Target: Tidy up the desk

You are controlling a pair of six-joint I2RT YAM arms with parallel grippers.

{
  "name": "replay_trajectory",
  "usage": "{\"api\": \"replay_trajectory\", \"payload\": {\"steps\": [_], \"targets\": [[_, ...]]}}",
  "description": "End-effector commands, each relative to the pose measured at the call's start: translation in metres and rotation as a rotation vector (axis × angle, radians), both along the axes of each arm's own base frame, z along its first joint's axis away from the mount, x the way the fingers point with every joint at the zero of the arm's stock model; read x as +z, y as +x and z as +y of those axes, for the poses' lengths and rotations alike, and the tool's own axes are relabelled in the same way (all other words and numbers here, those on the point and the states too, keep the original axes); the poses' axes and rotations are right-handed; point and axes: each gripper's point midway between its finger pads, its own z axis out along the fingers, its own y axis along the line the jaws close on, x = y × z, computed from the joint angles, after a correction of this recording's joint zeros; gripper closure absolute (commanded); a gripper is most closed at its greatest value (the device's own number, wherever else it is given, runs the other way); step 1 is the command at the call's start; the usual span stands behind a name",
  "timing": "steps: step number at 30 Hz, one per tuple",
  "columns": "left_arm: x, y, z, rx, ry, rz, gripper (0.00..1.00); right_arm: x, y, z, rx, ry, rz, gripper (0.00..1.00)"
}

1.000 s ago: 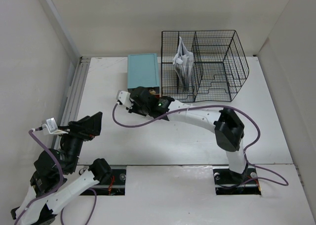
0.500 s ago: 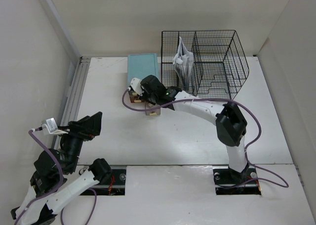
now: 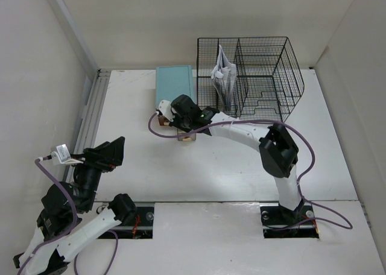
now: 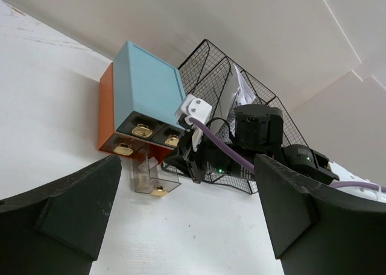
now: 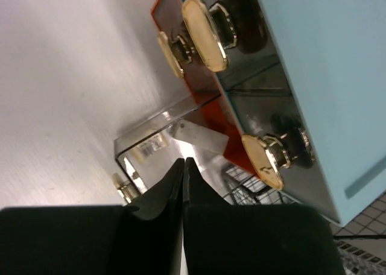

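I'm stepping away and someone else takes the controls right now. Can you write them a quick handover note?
Left gripper: jaws open, empty, hovering near the left edge of the desk.
Right gripper: jaws shut on nothing, at the front of the drawer box.
One clear drawer is pulled out; the other three are shut.
Done: papers stand in the wire rack.
Left: probably pushing that drawer in.

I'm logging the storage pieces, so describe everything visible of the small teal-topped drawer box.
The drawer box has a teal top, an orange side and smoky see-through drawer fronts with gold knobs. It stands upright on the desk, just left of the wire rack. Its lower drawer on the rack side is pulled out. The right gripper, shut, sits close before the front.
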Motion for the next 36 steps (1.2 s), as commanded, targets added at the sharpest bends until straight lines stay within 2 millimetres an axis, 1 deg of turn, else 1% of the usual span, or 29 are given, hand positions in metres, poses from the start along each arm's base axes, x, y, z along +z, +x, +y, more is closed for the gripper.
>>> {"api": "replay_trajectory", "payload": {"steps": [1,2,3,4,5,6,7,8,9,10,11,12,13,15,17,18,20,22,24,25,26,27,28,29,30,31,32,33,36], "targets": [[0.005,-0.001,0.004,0.009,-0.026,-0.020,0.09,0.041,-0.010,0.017,0.068,0.147,-0.013,1.00],[0.005,-0.001,0.004,0.009,-0.026,-0.020,0.09,0.047,-0.016,0.023,0.114,0.167,-0.003,1.00],[0.005,-0.001,0.004,0.009,-0.026,-0.020,0.09,0.048,-0.027,0.027,0.197,0.208,0.062,1.00],[0.005,-0.001,0.004,0.009,-0.026,-0.020,0.09,0.042,-0.040,0.028,0.241,0.206,0.122,1.00],[0.005,-0.001,0.004,0.009,-0.026,-0.020,0.09,0.047,-0.043,0.028,0.316,0.211,0.135,1.00],[0.005,-0.001,0.004,0.009,-0.026,-0.020,0.09,0.043,-0.059,0.031,0.433,0.251,0.224,1.00],[0.005,-0.001,0.004,0.009,-0.026,-0.020,0.09,0.034,-0.070,0.024,0.471,0.232,0.298,1.00],[0.005,-0.001,0.004,0.009,-0.026,-0.020,0.09,0.040,-0.071,0.025,0.553,0.229,0.294,1.00],[0.005,-0.001,0.004,0.009,-0.026,-0.020,0.09,0.025,-0.078,0.023,0.600,0.212,0.357,1.00],[0.005,-0.001,0.004,0.009,-0.026,-0.020,0.09,0.023,-0.085,0.022,0.643,0.222,0.411,1.00],[0.005,-0.001,0.004,0.009,-0.026,-0.020,0.09,0.021,-0.085,0.015,0.656,0.205,0.440,1.00],[0.005,-0.001,0.004,0.009,-0.026,-0.020,0.09,0.007,-0.087,0.014,0.647,0.187,0.476,1.00],[0.005,-0.001,0.004,0.009,-0.026,-0.020,0.09,0.008,-0.082,0.013,0.635,0.175,0.457,1.00],[0.005,-0.001,0.004,0.009,-0.026,-0.020,0.09,0.000,-0.077,0.011,0.613,0.148,0.453,1.00],[0.005,-0.001,0.004,0.009,-0.026,-0.020,0.09,-0.014,-0.067,0.008,0.554,0.113,0.450,1.00],[0.005,-0.001,0.004,0.009,-0.026,-0.020,0.09,-0.015,-0.066,0.007,0.537,0.108,0.452,1.00],[0.005,-0.001,0.004,0.009,-0.026,-0.020,0.09,-0.030,-0.059,0.005,0.497,0.073,0.452,1.00],[0.005,-0.001,0.004,0.009,-0.026,-0.020,0.09,-0.035,-0.051,0.005,0.441,0.066,0.447,1.00],[0.005,-0.001,0.004,0.009,-0.026,-0.020,0.09,-0.038,-0.033,0.004,0.372,0.053,0.380,1.00],[0.005,-0.001,0.004,0.009,-0.026,-0.020,0.09,-0.048,-0.029,0.000,0.305,0.047,0.383,1.00],[0.005,-0.001,0.004,0.009,-0.026,-0.020,0.09,-0.046,-0.021,-0.002,0.269,0.041,0.346,1.00],[0.005,-0.001,0.004,0.009,-0.026,-0.020,0.09,-0.052,-0.012,-0.006,0.206,-0.009,0.284,1.00],[0.005,-0.001,0.004,0.009,-0.026,-0.020,0.09,-0.045,0.001,-0.001,0.169,0.010,0.202,1.00],[0.005,-0.001,0.004,0.009,-0.026,-0.020,0.09,-0.059,0.002,-0.008,0.124,-0.018,0.187,1.00],[0.005,-0.001,0.004,0.009,-0.026,-0.020,0.09,-0.054,0.014,-0.015,0.063,-0.049,0.107,1.00],[0.005,-0.001,0.004,0.009,-0.026,-0.020,0.09,-0.051,0.019,-0.010,0.050,-0.039,0.062,1.00],[0.005,-0.001,0.004,0.009,-0.026,-0.020,0.09,-0.049,0.024,-0.011,0.022,-0.037,0.042,1.00],[0.005,-0.001,0.004,0.009,-0.026,-0.020,0.09,-0.055,0.026,-0.014,0.006,-0.058,0.039,1.00],[0.005,-0.001,0.004,0.009,-0.026,-0.020,0.09,-0.053,0.040,-0.017,-0.037,-0.069,-0.032,1.00]]}}
